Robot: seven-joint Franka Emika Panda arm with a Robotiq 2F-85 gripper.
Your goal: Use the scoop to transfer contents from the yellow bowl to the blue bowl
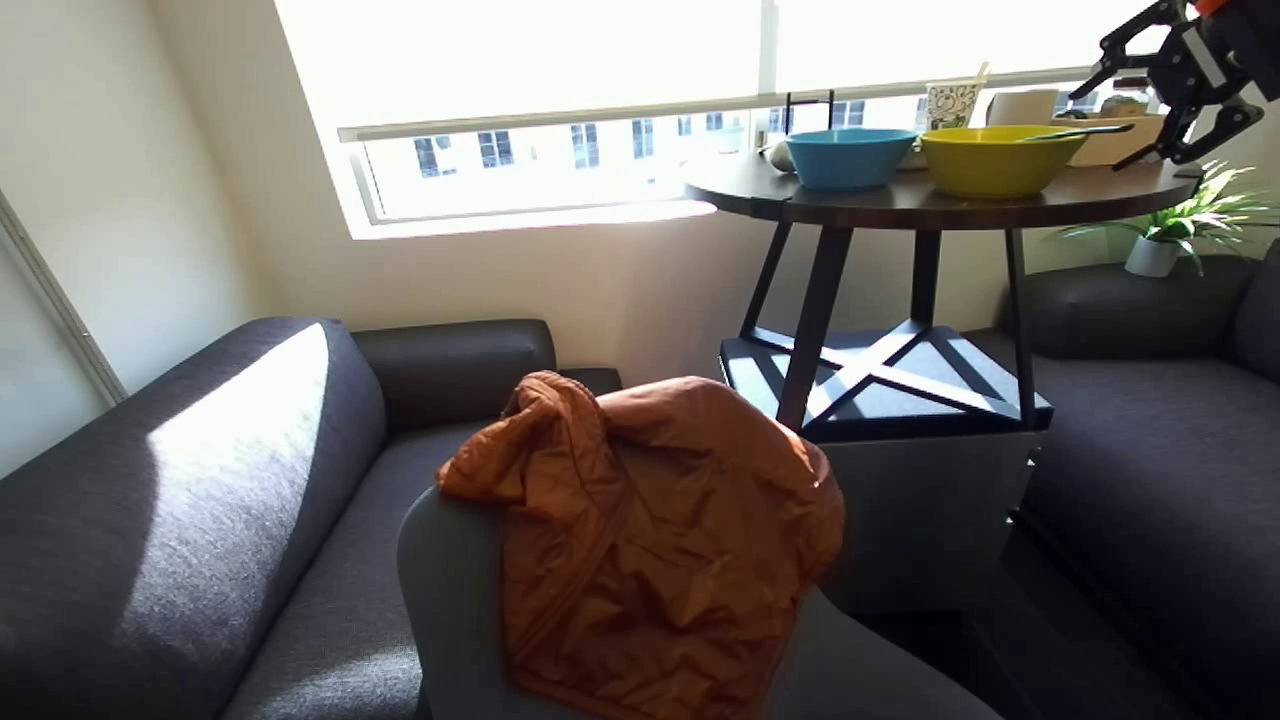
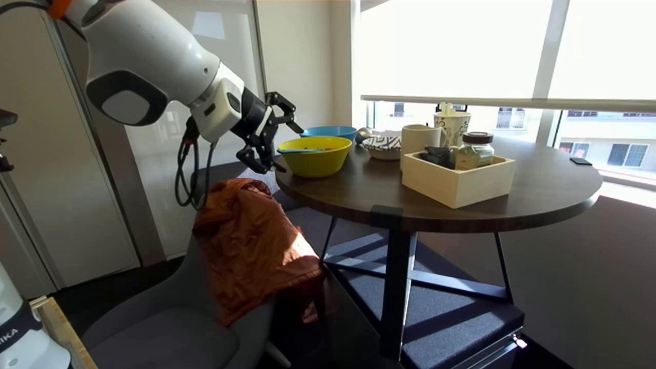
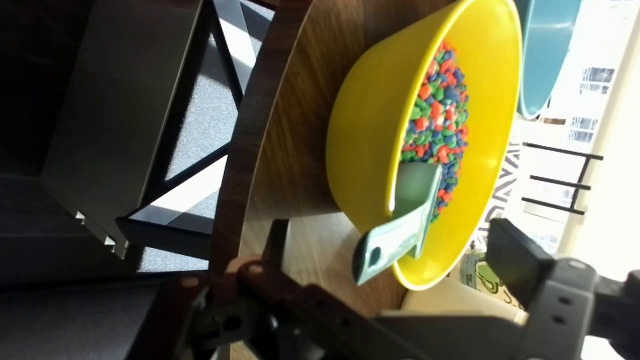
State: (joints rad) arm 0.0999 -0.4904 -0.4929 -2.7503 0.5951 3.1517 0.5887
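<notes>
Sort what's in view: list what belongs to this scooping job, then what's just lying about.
For the job:
scoop
yellow bowl
colourful bits in it
blue bowl
gripper, open

Just lying about:
orange jacket
mug
cup
patterned bowl
wooden box
jar in that box
potted plant

The glossy white arm point(image 2: 159, 61) bears a black-rimmed grey disc point(image 2: 126, 107), an orange band point(image 2: 59, 8), looping black cables point(image 2: 208, 171) and a dark stripe point(image 2: 23, 326) lettered "IKA". The black gripper point(image 2: 289, 148) has angular links point(image 3: 557, 310) and round bolts point(image 3: 576, 264).
</notes>
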